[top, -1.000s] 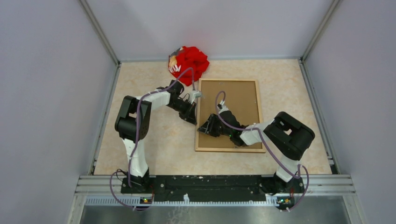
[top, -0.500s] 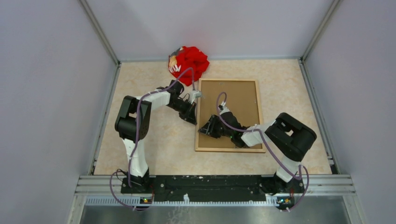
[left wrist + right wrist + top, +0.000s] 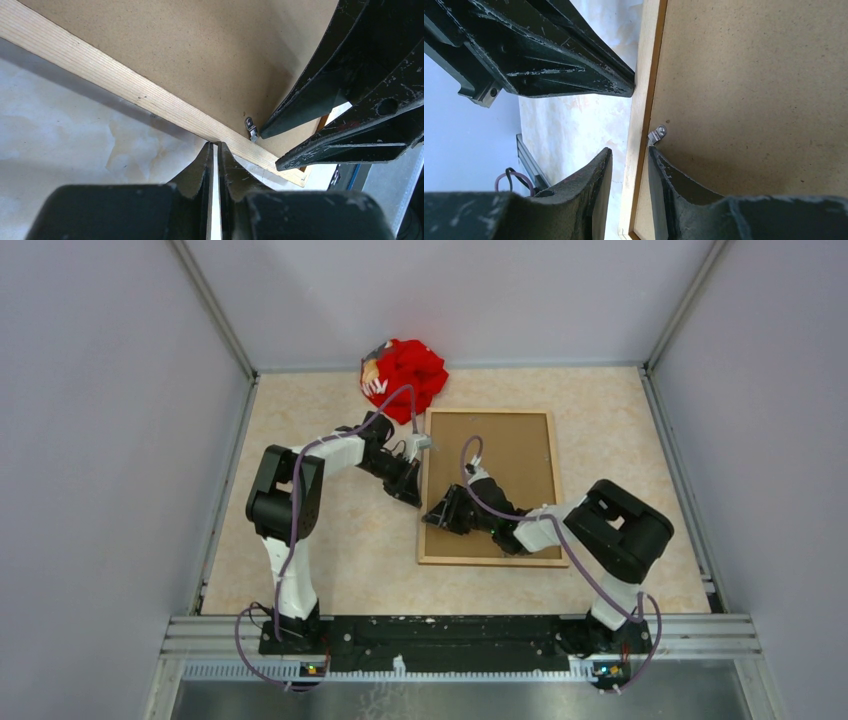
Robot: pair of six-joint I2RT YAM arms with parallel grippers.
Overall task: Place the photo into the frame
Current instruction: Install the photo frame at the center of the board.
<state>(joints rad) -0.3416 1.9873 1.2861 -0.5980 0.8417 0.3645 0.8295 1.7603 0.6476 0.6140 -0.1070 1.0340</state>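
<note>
Right claw (image 3: 629, 153) astride frame (image 3: 648, 60) edge

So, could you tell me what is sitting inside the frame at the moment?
A plain brown backing board fills the frame, with a small metal clip at its left rail. Whether the photo lies beneath the board is hidden.
</note>
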